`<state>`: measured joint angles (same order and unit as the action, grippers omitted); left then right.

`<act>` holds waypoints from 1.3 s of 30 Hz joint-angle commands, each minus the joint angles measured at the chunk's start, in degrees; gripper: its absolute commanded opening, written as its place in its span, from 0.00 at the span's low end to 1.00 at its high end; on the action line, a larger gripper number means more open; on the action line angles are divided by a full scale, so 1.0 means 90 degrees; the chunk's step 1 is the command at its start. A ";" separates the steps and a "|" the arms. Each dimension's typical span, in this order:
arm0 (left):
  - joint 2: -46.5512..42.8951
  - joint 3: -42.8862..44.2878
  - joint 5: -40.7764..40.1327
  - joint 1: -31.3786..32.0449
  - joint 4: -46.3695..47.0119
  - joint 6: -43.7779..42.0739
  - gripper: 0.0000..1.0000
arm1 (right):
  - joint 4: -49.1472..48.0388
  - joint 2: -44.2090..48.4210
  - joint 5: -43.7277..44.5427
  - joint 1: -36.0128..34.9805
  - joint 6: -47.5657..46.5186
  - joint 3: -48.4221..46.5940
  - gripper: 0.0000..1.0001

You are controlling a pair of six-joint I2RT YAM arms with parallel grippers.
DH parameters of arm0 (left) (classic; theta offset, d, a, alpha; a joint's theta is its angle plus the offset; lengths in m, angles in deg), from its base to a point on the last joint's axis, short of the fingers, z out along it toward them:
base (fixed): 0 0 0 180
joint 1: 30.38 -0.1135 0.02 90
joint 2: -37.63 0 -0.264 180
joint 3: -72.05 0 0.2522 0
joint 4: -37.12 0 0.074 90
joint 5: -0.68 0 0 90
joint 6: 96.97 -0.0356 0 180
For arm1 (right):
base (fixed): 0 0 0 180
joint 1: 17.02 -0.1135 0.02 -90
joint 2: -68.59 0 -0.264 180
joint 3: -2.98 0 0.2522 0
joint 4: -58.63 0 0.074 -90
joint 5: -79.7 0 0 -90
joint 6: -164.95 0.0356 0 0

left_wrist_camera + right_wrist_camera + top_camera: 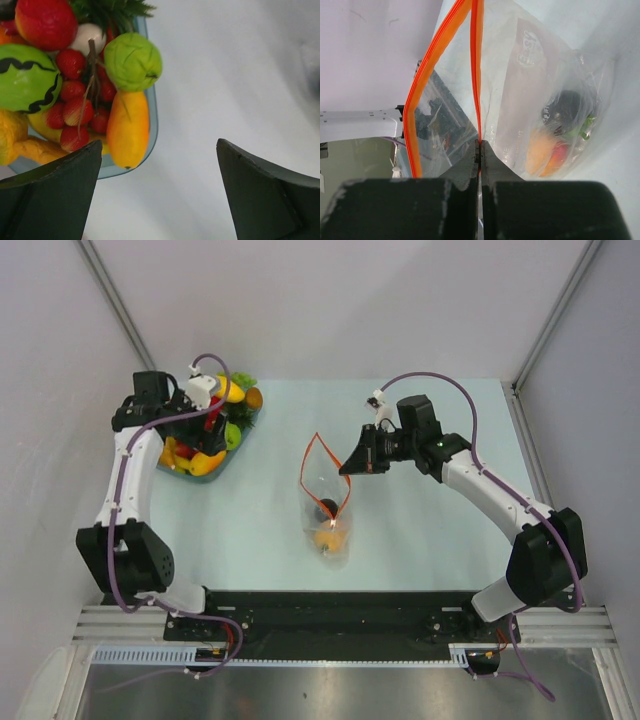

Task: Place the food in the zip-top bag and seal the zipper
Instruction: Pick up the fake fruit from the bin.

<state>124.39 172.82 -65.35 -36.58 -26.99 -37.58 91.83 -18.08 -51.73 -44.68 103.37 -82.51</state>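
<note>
Pale table [430, 530]; one zip-top bag [325, 508]: limp, light, slippery film, likely; hold by stiffer zipper [420, 95], where right gripper [480, 147] is clamped. Left of bag: left gripper [159, 146], jaws apart, at food [127, 127].

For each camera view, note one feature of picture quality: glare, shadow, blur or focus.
Top external: even light, soft shadows, a bright glint on the zip-top bag. Left wrist: the food is sharp, the dark open jaws lack detail. Right wrist: the near jaws, shut on the zipper, are blurred; bagged food looks hazy.
</note>
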 commanded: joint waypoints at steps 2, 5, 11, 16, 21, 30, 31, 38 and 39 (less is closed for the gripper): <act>0.0242 0.0157 -0.0202 -0.0415 0.0378 -0.0232 1.00 | -0.0100 0.0060 -0.0035 -0.0022 -0.0121 -0.0087 0.00; 0.0650 0.0683 -0.0202 -0.0620 0.0477 -0.0037 1.00 | -0.0100 0.0011 -0.0045 -0.0032 -0.0102 -0.0078 0.00; 0.1579 0.1718 -0.0455 -0.0942 0.0760 0.0354 1.00 | -0.0119 -0.0106 -0.0075 -0.0042 -0.0082 -0.0156 0.00; 0.2381 0.2373 -0.0290 -0.1108 0.0759 0.0403 1.00 | -0.0070 -0.0086 -0.0026 -0.0042 -0.0131 -0.0136 0.00; 0.2810 0.2627 -0.0154 -0.1177 0.0897 0.0286 1.00 | -0.0031 -0.0086 0.0004 -0.0022 -0.0160 -0.0126 0.00; 0.3250 0.2560 -0.0289 -0.1187 0.1531 0.0345 1.00 | 0.0017 -0.0204 -0.0035 -0.0013 -0.0151 -0.0195 0.00; 0.3289 0.2560 -0.0300 -0.1187 0.1570 0.0345 1.00 | 0.0008 -0.0213 -0.0035 -0.0013 -0.0160 -0.0195 0.00; 0.3524 0.2618 -0.0407 -0.1196 0.1591 0.0267 0.94 | 0.0018 -0.0262 -0.0026 -0.0003 -0.0170 -0.0205 0.00; 0.3524 0.2647 -0.0407 -0.1187 0.1561 0.0247 0.92 | 0.0018 -0.0311 -0.0035 -0.0003 -0.0160 -0.0205 0.00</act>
<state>155.43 193.91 -68.80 -46.76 -14.22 -35.30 92.07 -20.02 -51.73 -44.70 103.13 -82.51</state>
